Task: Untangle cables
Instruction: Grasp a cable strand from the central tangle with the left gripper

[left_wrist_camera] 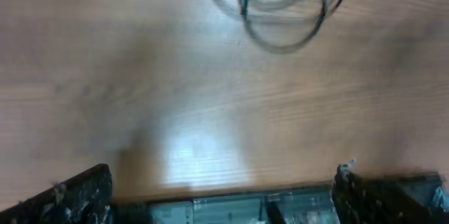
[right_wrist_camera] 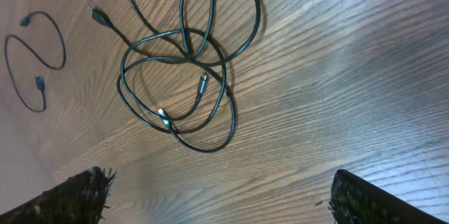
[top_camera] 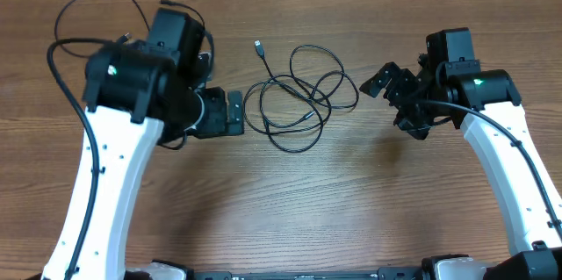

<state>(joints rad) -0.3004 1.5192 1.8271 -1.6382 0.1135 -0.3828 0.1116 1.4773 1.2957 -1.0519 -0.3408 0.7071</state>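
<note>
The cables lie as a tangle of thin black loops on the wooden table, between the two arms. One plug end sticks out at the upper left. The tangle shows cut off at the top in the right wrist view, with a silver-tipped plug inside the loops, and blurred at the top of the left wrist view. My left gripper is open and empty, just left of the tangle. My right gripper is open and empty, just right of it.
A separate short thin black cord lies apart on the table in the right wrist view. It lies loose by the left arm at the back left. Bare wooden table lies in front.
</note>
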